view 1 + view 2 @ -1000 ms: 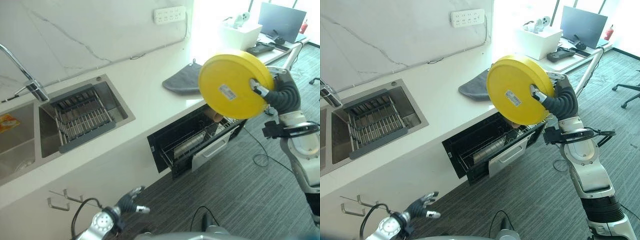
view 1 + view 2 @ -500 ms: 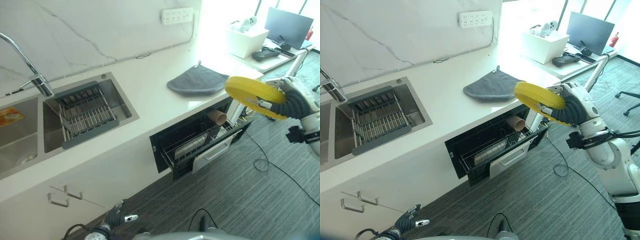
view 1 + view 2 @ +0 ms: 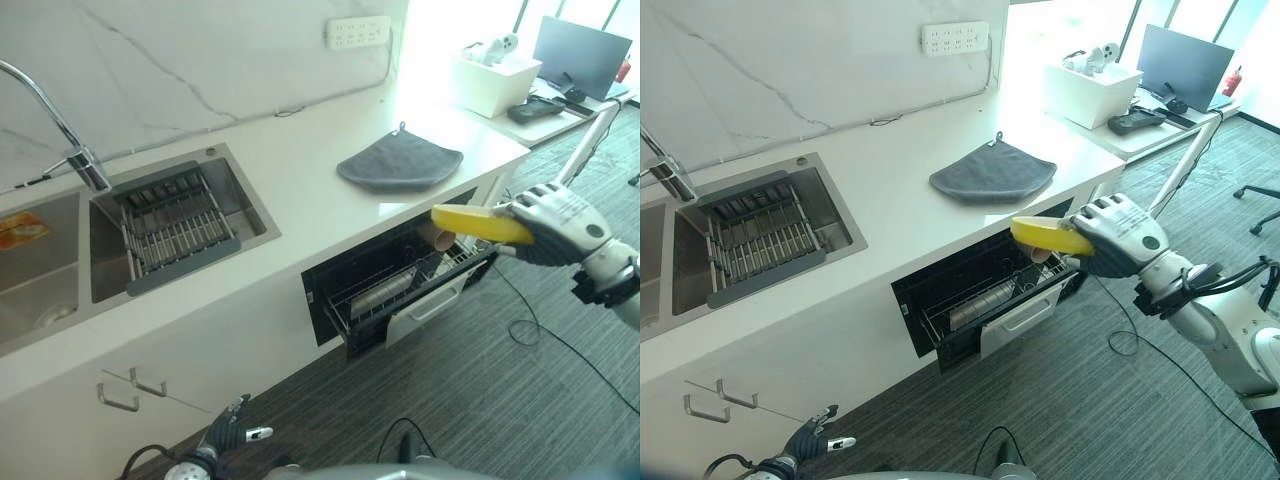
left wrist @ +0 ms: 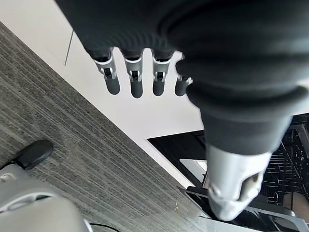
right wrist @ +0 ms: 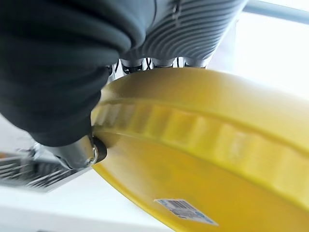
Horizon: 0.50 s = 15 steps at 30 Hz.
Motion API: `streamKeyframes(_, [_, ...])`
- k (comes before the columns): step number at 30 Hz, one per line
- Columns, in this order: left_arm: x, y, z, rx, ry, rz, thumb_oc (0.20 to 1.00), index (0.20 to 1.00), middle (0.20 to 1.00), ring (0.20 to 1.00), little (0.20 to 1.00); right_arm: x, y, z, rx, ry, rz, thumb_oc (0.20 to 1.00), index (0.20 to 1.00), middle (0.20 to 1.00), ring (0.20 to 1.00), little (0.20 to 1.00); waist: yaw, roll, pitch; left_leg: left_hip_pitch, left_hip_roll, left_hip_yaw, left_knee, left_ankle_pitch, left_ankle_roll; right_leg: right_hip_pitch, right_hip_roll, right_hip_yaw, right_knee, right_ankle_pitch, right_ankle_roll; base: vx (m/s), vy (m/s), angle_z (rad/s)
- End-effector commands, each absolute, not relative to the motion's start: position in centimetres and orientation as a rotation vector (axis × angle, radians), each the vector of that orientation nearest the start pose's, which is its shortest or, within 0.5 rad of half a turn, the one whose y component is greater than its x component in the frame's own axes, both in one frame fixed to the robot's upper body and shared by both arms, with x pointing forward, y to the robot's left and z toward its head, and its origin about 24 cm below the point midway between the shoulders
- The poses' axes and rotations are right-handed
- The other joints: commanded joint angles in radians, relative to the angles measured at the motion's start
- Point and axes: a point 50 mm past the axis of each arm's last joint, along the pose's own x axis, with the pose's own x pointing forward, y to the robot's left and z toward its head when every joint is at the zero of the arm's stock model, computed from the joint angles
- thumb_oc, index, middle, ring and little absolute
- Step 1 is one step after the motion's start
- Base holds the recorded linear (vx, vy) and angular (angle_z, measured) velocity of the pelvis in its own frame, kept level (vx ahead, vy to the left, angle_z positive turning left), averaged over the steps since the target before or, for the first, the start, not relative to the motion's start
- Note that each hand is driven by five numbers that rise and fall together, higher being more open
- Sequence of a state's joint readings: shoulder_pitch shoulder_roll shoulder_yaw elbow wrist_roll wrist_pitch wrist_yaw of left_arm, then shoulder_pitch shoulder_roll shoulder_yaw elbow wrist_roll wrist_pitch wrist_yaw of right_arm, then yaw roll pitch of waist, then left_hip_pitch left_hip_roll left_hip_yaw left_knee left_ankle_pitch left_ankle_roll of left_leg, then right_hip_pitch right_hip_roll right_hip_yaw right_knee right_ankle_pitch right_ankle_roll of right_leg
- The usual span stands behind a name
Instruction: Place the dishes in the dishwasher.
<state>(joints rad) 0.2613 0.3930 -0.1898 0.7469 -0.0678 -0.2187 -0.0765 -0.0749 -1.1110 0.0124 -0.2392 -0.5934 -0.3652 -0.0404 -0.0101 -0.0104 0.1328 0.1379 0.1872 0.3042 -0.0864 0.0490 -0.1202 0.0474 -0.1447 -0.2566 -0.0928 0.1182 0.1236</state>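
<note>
A yellow plate (image 3: 478,223) lies nearly flat and edge-on in my right hand (image 3: 556,222), whose fingers and thumb are shut on its rim. It hovers well above the pulled-out wire rack (image 3: 400,285) of the open dishwasher (image 3: 960,300) under the counter. In the right wrist view the plate's (image 5: 203,159) underside with a sticker fills the space under my thumb. A cardboard tube (image 3: 437,236) and a steel cup lie in the rack. My left hand (image 3: 228,434) hangs in front of the cabinets, fingers (image 4: 136,82) straight and empty.
A grey cloth (image 3: 398,162) lies on the white counter (image 3: 300,200) above the dishwasher. A sink (image 3: 180,225) with a drying rack and a tap (image 3: 60,140) sits at the left. A white box and a monitor stand at the far right.
My right hand has lowered the plate a little, still well above the dishwasher rack, and flattened it further. The left hand has moved a short way and slightly down.
</note>
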Motion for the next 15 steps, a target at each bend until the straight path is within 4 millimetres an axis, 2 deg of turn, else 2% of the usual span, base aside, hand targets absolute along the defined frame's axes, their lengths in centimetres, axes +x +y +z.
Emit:
streamKeyframes(1, [12.6,26.9,-10.2,0.336,0.719,-0.048,1.0,1.0,1.0,1.0,1.0,24.8,-21.7,22.6,-1.74,-0.795,0.264,0.2,0.2,0.2,0.2,0.2,0.039,-0.027,0.014,0.009,0.054,-0.085,-0.001,-0.039,-0.026,0.077,-0.077,-0.054,0.006,-0.068,0.074,0.03,0.004,0.05])
streamKeyframes(4, [12.0,27.3,-10.7,0.288,0.766,-0.009,1.0,1.0,1.0,1.0,1.0,25.0,-21.7,21.9,-1.75,-0.767,0.298,0.2,0.2,0.2,0.2,0.2,0.046,-0.029,0.016,0.011,0.048,-0.098,-0.001,-0.041,-0.02,0.09,-0.072,-0.06,0.009,-0.078,0.066,0.05,0.002,0.08])
streamKeyframes(6, [11.5,27.7,-10.9,0.272,0.792,0.009,1.0,1.0,1.0,1.0,1.0,25.1,-21.7,21.7,-1.759,-0.755,0.307,0.2,0.2,0.2,0.2,0.2,0.054,-0.028,0.031,0.015,0.039,-0.114,0.018,-0.038,-0.008,0.08,-0.071,-0.055,0.077,-0.112,0.051,0.04,0.0,0.19])
streamKeyframes(7, [11.6,27.8,-10.9,0.269,0.792,0.011,1.0,1.0,1.0,1.0,1.0,25.1,-21.7,21.7,-1.769,-0.756,0.309,0.2,0.2,0.2,0.2,0.2,0.058,-0.029,0.045,-0.003,0.038,-0.124,0.067,-0.05,-0.005,0.067,-0.074,-0.049,0.116,-0.127,0.043,-0.07,-0.022,0.13])
streamKeyframes(8, [12.2,28.0,-10.6,0.27,0.78,0.01,1.0,1.0,1.0,1.0,1.0,25.3,-21.8,21.6,-1.802,-0.769,0.314,0.2,0.2,0.2,0.2,0.2,0.059,-0.03,0.082,-0.054,0.04,-0.142,0.172,-0.081,-0.001,0.03,-0.084,-0.036,0.196,-0.152,0.032,-0.08,-0.027,0.15])
streamKeyframes(10, [12.7,28.3,-10.3,0.266,0.767,0.017,1.0,1.0,1.0,1.0,1.0,25.6,-21.8,21.7,-1.826,-0.784,0.317,0.2,0.2,0.2,0.2,0.2,0.06,-0.028,0.114,-0.094,0.044,-0.157,0.251,-0.104,0.003,-0.005,-0.09,-0.019,0.265,-0.172,0.025,-0.09,-0.018,0.11])
streamKeyframes(15, [12.9,29.0,-9.8,0.267,0.758,0.035,1.0,1.0,1.0,1.0,1.0,25.5,-21.7,22.0,-1.858,-0.803,0.345,0.2,0.2,0.2,0.2,0.2,0.06,-0.029,0.154,-0.131,0.06,-0.162,0.363,-0.158,0.012,-0.046,-0.102,0.002,0.378,-0.224,0.017,0.0,-0.012,-0.06])
